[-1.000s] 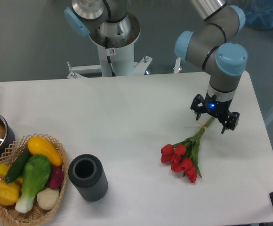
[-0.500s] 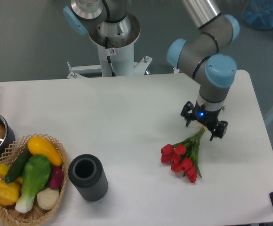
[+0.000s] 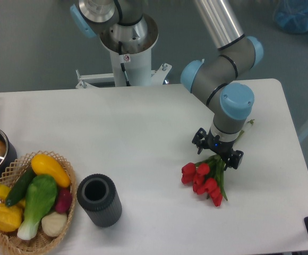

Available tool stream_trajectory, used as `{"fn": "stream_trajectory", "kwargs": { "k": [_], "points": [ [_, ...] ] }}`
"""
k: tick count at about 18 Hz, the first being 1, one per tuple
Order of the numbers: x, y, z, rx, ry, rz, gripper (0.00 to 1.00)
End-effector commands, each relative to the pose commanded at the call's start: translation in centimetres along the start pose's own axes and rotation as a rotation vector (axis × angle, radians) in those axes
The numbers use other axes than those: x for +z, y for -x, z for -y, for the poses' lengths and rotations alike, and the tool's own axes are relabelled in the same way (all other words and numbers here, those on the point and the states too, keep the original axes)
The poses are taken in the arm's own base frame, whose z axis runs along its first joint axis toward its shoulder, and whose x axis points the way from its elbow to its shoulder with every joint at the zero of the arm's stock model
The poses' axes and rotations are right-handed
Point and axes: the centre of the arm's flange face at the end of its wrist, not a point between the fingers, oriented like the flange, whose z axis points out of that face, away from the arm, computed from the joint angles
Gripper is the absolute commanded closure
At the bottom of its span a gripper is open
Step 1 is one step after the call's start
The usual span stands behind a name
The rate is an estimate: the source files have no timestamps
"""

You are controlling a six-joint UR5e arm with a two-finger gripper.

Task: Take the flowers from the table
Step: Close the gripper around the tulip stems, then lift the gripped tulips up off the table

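1. My end effector (image 3: pixel 217 154) hangs right over the tulip bunch (image 3: pixel 207 174) near the counter's (image 3: pixel 117 133) right edge, fingers spread wide astride the stems, gripping nothing yet.
2. Bunch's long axis slants from the far right edge toward the near edge; red heads sit just nearside of me.
3. Wicker basket (image 3: pixel 63 212) at the near left corner holds vegetables; dark cup (image 3: pixel 99 200) beside it, can't see anything inside.

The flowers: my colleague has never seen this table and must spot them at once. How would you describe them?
On the white table, look to the right half, directly under the gripper. The flowers lie flat there, red tulip heads pointing toward the front edge. Nothing else is red with green stems; the basket sits far left.
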Motion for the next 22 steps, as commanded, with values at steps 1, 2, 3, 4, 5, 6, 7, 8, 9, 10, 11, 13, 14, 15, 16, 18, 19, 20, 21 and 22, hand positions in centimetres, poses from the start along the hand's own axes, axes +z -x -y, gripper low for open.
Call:
{"fn": "stream_trajectory", "kwargs": {
  "k": [1, 2, 3, 4, 5, 6, 7, 8, 9, 10, 11, 13, 14, 15, 16, 18, 19, 20, 21, 22],
  "points": [
    [-0.1, 0.0, 0.0, 0.002, 0.006, 0.008, 0.76],
    [-0.5, 0.1, 0.1, -0.004, 0.004, 0.014, 0.8],
    [-0.7, 0.1, 0.0, -0.009, 0.002, 0.018, 0.86],
    [-1.0, 0.1, -0.1, -0.012, 0.002, 0.023, 1.0],
    [-1.5, 0.2, -0.1, -0.027, 0.002, 0.033, 1.0],
    [-3.0, 0.7, -0.9, -0.098, -0.004, 0.056, 1.0],
    [-3.6, 1.3, -1.5, -0.131, -0.008, 0.066, 1.0],
    [-4.3, 1.6, -1.7, -0.137, -0.01, 0.08, 1.0],
    [-4.9, 2.0, -1.6, -0.136, -0.015, 0.091, 1.0],
    [-5.7, 2.6, -1.5, -0.134, -0.019, 0.109, 1.0],
    [-6.4, 2.9, -1.3, -0.132, -0.022, 0.123, 1.0],
    [-7.7, 3.7, -0.9, -0.132, -0.025, 0.147, 1.0],
    [-8.2, 4.0, -0.9, -0.133, -0.026, 0.152, 1.0],
    [-8.7, 4.2, -0.9, -0.135, -0.025, 0.151, 1.0],
    [-9.4, 4.5, -0.8, -0.133, -0.025, 0.152, 1.0],
    [-11.3, 4.8, -0.7, -0.133, -0.024, 0.15, 1.0],
    [-11.9, 5.0, -0.6, -0.125, -0.022, 0.139, 1.0],
    [-12.4, 5.3, -0.6, -0.113, -0.018, 0.134, 1.0],
    [-13.0, 5.5, -0.5, -0.101, -0.017, 0.132, 1.0],
    [-13.4, 5.7, -0.4, -0.087, -0.015, 0.131, 1.0]
  ]
}}
